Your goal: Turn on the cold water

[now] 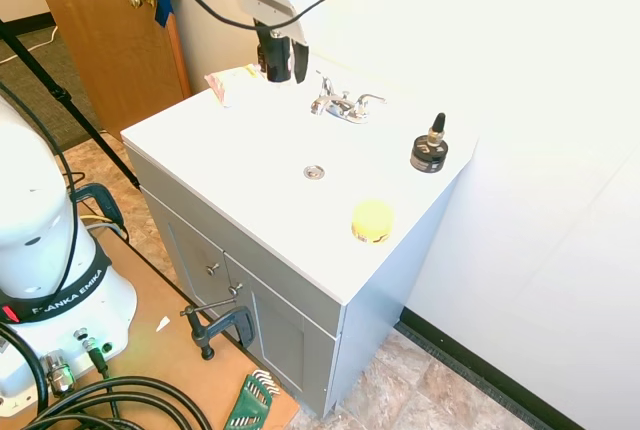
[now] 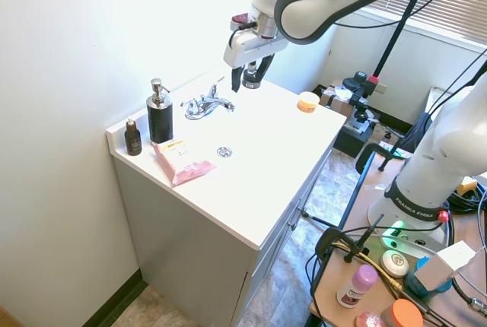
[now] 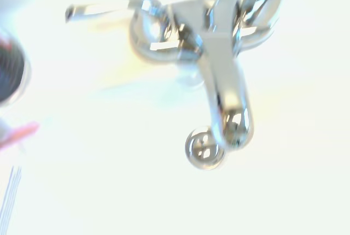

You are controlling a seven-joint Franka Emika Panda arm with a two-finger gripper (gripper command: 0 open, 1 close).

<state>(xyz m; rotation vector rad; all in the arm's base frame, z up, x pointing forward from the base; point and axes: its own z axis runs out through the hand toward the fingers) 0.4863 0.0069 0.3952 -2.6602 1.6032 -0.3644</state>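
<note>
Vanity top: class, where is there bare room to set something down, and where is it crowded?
Free: the front strip between the drain and the front edge, beside the yellow jar. Crowded: the back, around the faucet, soap dispenser, small brown bottle and pink packet, with the gripper overhead.

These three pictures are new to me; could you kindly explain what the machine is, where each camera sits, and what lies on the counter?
A white robot arm hangs its two-finger claw above a chrome faucet on a white bathroom counter. Two room cameras watch from opposite sides; the third sits on the wrist, looking closely down at the faucet. On the counter: a black soap pump, a small brown bottle, a pink packet, a yellow jar and the sink drain. The claw holds nothing.
</note>
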